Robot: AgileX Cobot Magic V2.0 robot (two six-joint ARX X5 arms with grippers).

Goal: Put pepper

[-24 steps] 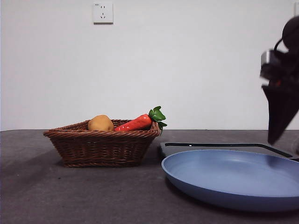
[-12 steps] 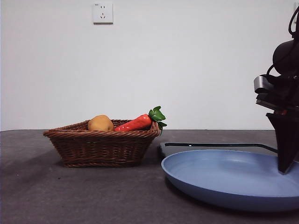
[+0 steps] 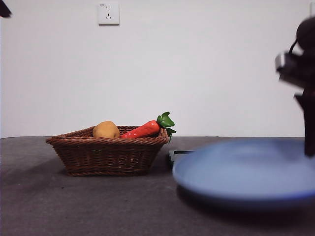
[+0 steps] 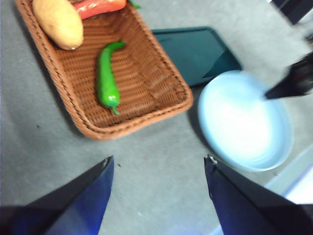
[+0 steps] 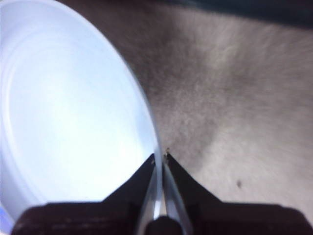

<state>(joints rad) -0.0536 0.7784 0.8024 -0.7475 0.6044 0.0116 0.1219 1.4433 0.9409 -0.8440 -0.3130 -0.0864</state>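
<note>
Against a plain white wall with a white socket plate [image 3: 108, 13], the dark grey table surface [image 3: 74, 206] carried a brown woven wicker basket [image 4: 161, 73], where the slim glossy green pepper [image 4: 106, 78] lay. Beside it, the right gripper [image 5: 160, 159] was pinched shut on the rim of a round pale-blue plate [image 5: 68, 112]. High above, the left gripper [image 4: 159, 171] hung partly open, holding nothing.
</note>
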